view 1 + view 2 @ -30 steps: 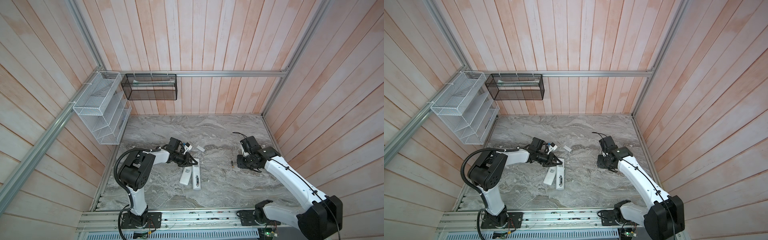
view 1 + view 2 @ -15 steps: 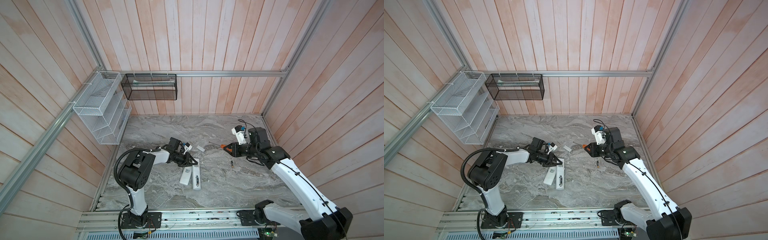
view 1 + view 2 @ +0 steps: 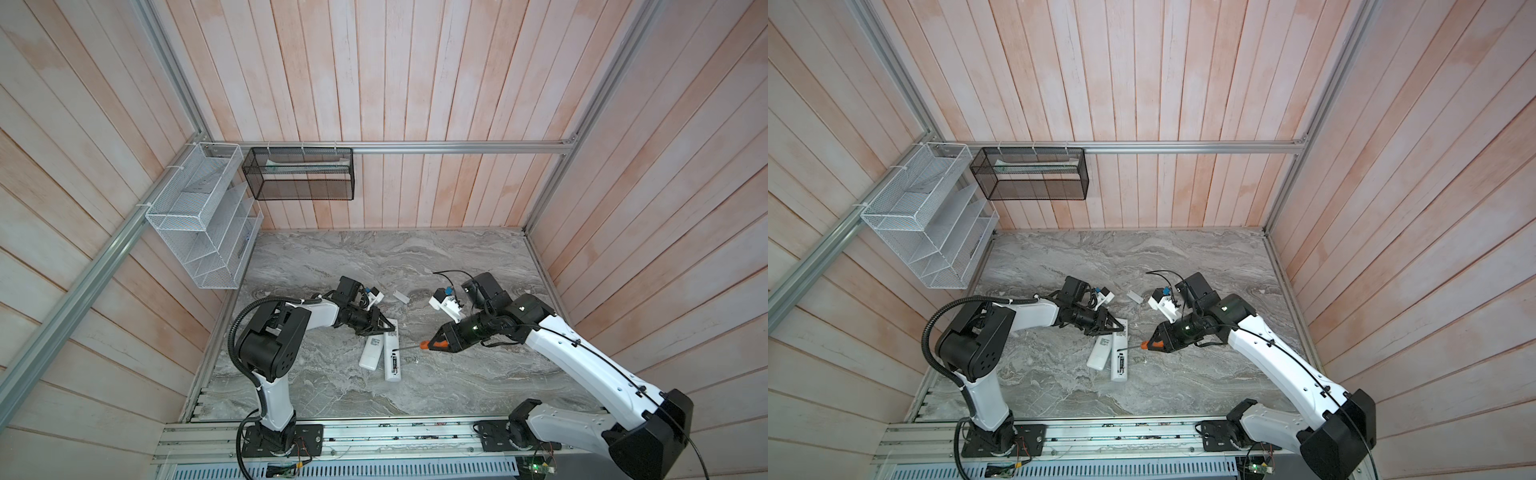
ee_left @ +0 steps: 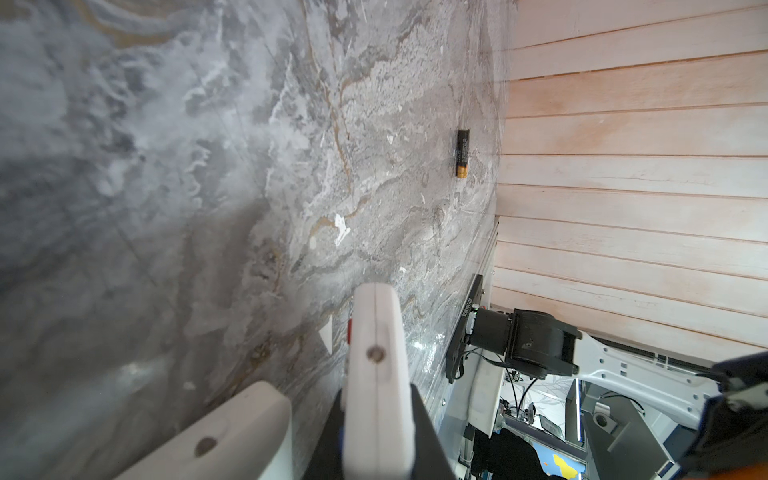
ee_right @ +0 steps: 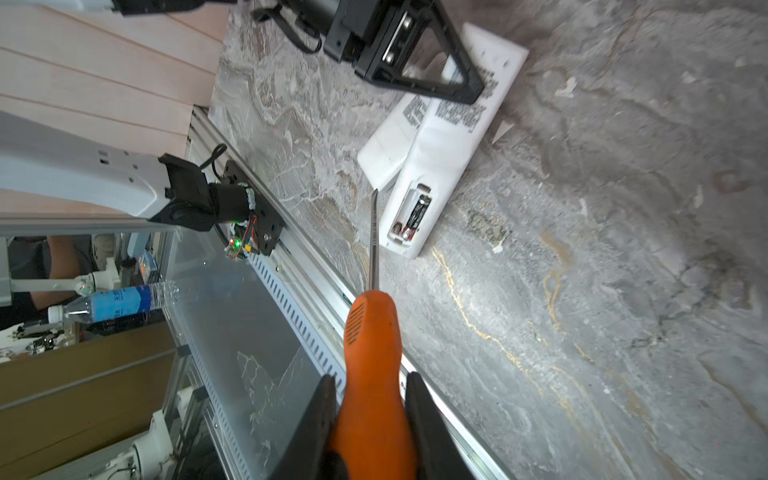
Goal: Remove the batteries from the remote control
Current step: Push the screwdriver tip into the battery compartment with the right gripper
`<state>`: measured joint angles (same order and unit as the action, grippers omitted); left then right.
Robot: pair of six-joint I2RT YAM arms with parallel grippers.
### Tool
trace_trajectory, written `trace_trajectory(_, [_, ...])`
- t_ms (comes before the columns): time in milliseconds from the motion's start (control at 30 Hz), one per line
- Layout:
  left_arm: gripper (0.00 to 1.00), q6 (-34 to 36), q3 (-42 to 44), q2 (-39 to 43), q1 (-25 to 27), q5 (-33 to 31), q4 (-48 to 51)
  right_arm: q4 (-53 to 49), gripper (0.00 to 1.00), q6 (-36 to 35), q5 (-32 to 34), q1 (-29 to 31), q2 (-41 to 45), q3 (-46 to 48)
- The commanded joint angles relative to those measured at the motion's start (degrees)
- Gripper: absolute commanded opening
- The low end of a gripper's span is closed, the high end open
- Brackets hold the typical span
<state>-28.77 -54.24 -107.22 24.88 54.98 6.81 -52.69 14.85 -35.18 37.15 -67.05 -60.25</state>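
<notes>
Orange screwdriver [image 5: 372,353] pinched in my right gripper [image 5: 370,386], tip beside the batteries [image 5: 415,216], left gripper [image 3: 388,328] clamping the remote [image 5: 440,166].

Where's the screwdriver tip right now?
Near the table's middle in both top views: the screwdriver, held by the right gripper, points its tip at the longer remote's edge, beside the open battery compartment, not inside it.

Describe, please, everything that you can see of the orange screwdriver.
The screwdriver has an orange plastic-looking handle with a ribbed patch and a slim metal shaft. The right end effector is shut on the handle, holding it clear of the marble table. Its tip points beside the open battery bay of the long white remote; contact is unclear.
</notes>
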Motion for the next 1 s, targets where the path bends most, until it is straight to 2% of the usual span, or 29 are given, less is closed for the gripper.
trace_trajectory(0, [0.00,2.20,0.45,-0.59,0.16,-0.12,0.94,-2.68,0.00,-0.22,2.25,2.71,0.28,1.37])
trace_trajectory(333, [0.00,4.41,-0.21,-1.47,0.08,0.20,3.67,-0.69,0.00,-1.61,10.31,5.44,-1.65,1.49])
trace_trajectory(967, [0.00,6.88,-2.82,-3.97,0.08,0.35,7.46,4.90,0.00,-2.63,11.51,8.28,-5.31,3.88])
